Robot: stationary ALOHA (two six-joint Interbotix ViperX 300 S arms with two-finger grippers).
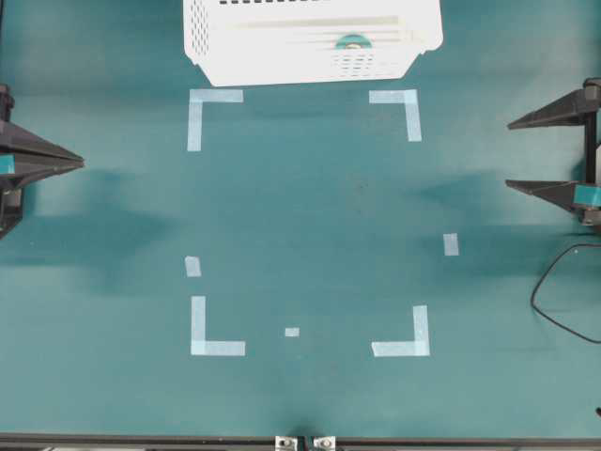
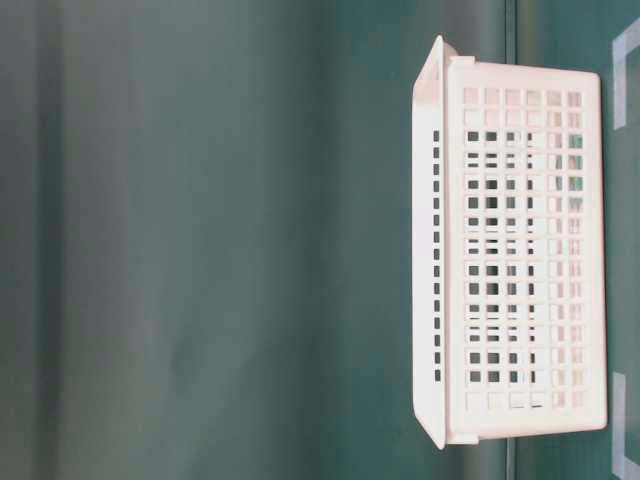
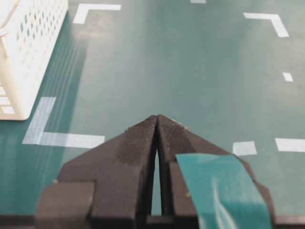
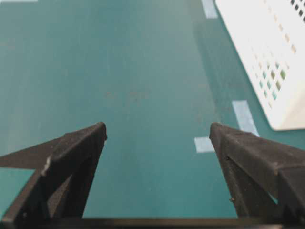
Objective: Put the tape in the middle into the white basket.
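The white basket [image 1: 282, 66] stands at the table's far edge, and the table-level view shows its lattice side [image 2: 520, 270]. Inside it, towards the right, lies the small teal tape [image 1: 352, 41]; only its top shows above the wall. My left gripper [image 1: 81, 164] rests at the left edge of the table, shut, with nothing between its fingers [image 3: 157, 118]. At the right edge my right gripper [image 1: 509, 154] stands wide open and empty [image 4: 158, 128]. The basket's wall also shows in the left wrist view [image 3: 28, 43] and the right wrist view [image 4: 271, 52].
Pale tape corner marks [image 1: 214, 101] frame a rectangle on the green table, with small loose strips [image 1: 451, 244] near it. A black cable [image 1: 554, 301] loops at the right edge. A teal sticker [image 3: 224, 191] sits on the left gripper's body.
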